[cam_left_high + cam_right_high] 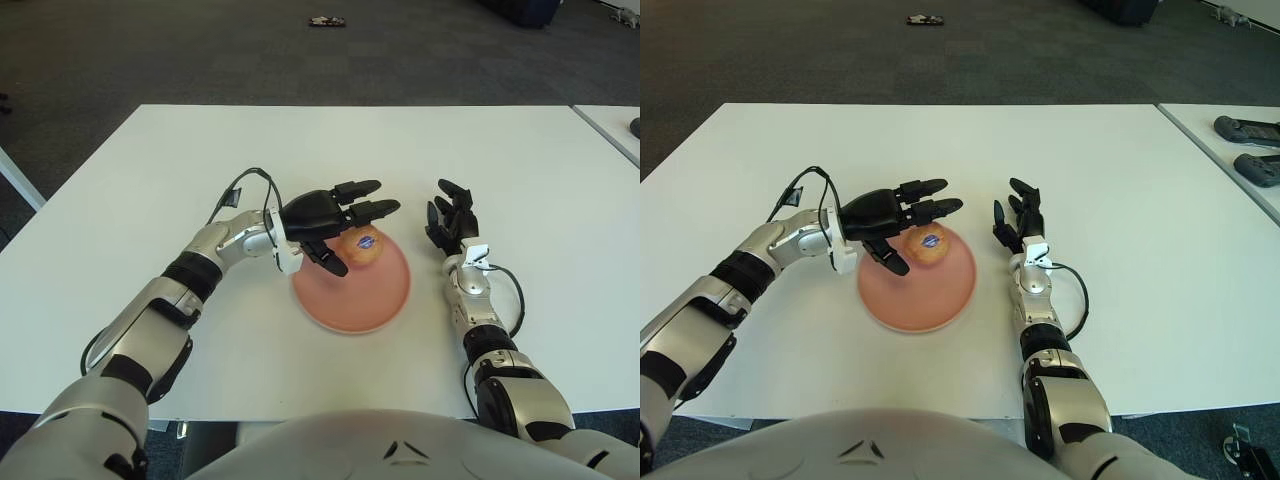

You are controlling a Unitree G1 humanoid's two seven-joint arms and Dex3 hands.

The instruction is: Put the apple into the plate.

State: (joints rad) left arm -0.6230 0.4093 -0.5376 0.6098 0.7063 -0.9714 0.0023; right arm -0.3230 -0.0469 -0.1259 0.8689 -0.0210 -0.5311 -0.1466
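Nearest: the robot's torso at the near edge of the white desk [520, 160], both forearms reaching out over it.

Pink plate [352, 300] lies on the desk just ahead of the torso, about centre. The apple [362, 246], reddish-yellow with a small blue sticker on top, sits on the far part of the plate, inside the rim. Judgement: the apple is already in the plate, so the placement looks essentially done.

Left hand [332, 222] is over the plate's far-left edge, just beside the apple. Its fingers [372, 210] are spread and extended to the right past the apple's far side, thumb pointing down at its near-left; they do not pinch it. Whether any finger touches the fruit, I cannot tell. The pose fits a hand that has let go.

Right hand [1016, 222] shows right of the plate, idle, fingers loosely upright, holding nothing.

Far: dark carpeted floor [200, 50], with a small dark object [326, 21] on it.
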